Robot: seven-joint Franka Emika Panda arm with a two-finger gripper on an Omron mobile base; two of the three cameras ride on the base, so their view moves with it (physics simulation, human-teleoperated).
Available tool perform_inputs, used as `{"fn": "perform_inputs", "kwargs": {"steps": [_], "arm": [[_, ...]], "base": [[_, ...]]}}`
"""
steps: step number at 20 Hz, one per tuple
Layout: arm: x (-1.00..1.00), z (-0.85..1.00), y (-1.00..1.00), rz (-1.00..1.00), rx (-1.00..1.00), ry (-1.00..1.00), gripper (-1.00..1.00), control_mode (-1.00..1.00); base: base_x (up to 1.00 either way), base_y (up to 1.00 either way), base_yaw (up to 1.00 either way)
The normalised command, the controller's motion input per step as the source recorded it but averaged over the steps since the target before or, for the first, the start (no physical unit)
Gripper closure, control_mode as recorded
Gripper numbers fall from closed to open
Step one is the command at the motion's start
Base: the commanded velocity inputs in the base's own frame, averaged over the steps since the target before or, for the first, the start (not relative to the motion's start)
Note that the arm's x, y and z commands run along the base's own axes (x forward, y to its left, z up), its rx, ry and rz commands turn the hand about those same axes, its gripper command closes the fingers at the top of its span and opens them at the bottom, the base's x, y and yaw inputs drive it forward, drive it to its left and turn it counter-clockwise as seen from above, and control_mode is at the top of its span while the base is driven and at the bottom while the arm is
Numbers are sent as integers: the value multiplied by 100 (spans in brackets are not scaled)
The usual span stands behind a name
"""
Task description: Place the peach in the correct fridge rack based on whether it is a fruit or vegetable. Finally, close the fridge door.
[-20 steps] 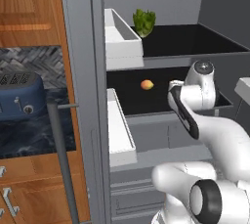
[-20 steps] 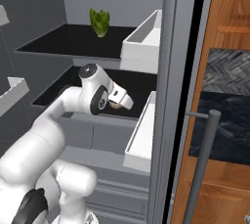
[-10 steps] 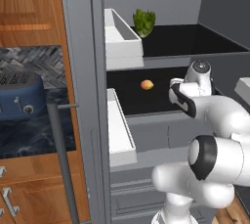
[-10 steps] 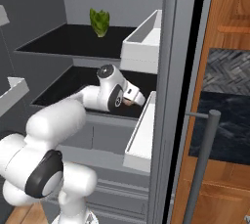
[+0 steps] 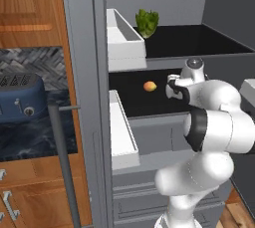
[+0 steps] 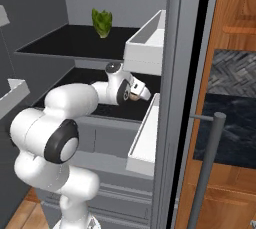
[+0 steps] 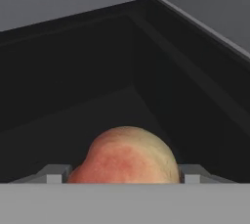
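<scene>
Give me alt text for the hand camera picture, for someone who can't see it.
A pinkish-red peach with a yellowish top fills the foreground, close up between the two finger tips of the gripper. A glossy black fridge rack stretches beyond it to the grey fridge walls.

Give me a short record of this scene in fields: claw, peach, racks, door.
claw: open at the peach, inside the fridge
peach: between the fingertips, at the lower fridge rack; contact with the rack cannot be told
upper rack: holds a green leafy vegetable
fridge door: open
</scene>
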Motion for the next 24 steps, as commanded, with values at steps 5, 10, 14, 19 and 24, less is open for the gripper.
{"fn": "perform_inputs", "kwargs": {"steps": [5, 10, 14, 19, 24], "arm": [[-20, 0, 5, 0, 0, -3, -100, -100], [-67, 0, 25, 0, 0, -20, -100, -100], [-48, 27, 37, -1, 0, -30, -100, -100], [-73, 94, 50, -1, 0, -10, -100, -100], [-91, 100, 46, 10, 12, 18, -100, -100]], "base": [[0, 0, 0], [0, 0, 0], [0, 0, 0], [0, 0, 0], [0, 0, 0]]}}
